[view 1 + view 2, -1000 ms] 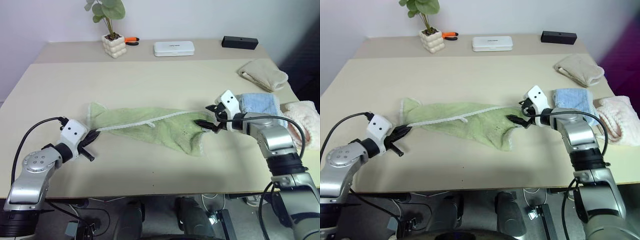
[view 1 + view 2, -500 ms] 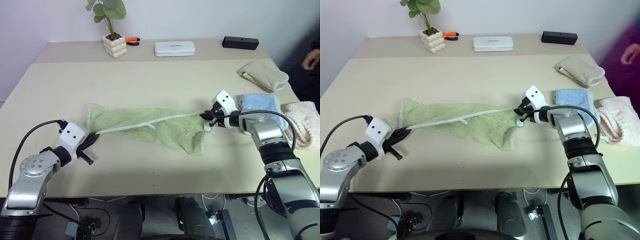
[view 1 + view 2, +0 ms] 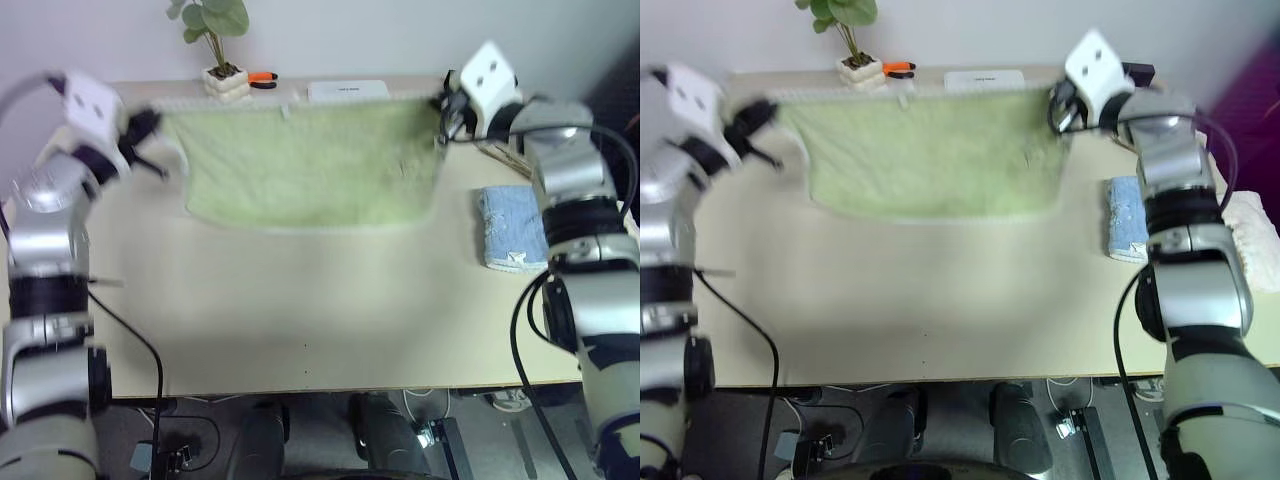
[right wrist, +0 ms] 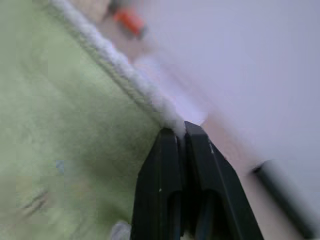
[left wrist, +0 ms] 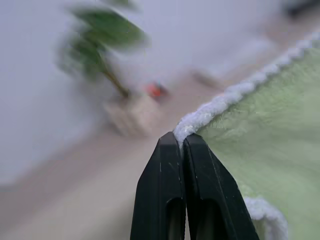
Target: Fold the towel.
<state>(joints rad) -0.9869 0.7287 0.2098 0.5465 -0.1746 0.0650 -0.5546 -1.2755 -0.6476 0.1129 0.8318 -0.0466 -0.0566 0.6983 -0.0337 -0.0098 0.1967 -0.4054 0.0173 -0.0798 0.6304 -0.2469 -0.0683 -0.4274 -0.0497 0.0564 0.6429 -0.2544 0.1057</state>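
The light green towel (image 3: 310, 165) hangs spread out in the air above the table (image 3: 300, 300), its white-trimmed top edge stretched level between my two grippers. My left gripper (image 3: 148, 128) is shut on the towel's upper left corner; in the left wrist view its fingertips (image 5: 181, 142) pinch the white trim of the towel (image 5: 260, 125). My right gripper (image 3: 446, 108) is shut on the upper right corner; in the right wrist view its fingertips (image 4: 179, 134) clamp the trim of the towel (image 4: 70, 100). The towel's lower edge hangs just above the tabletop.
A folded light blue towel (image 3: 510, 228) lies on the table at the right. At the back stand a potted plant (image 3: 222, 60), an orange-handled tool (image 3: 262, 77) and a white case (image 3: 345, 90), partly behind the raised towel.
Both grippers have risen high off the table, carrying the towel's corners up; the towel went from lying crumpled to hanging spread out. The right gripper closed on its corner.
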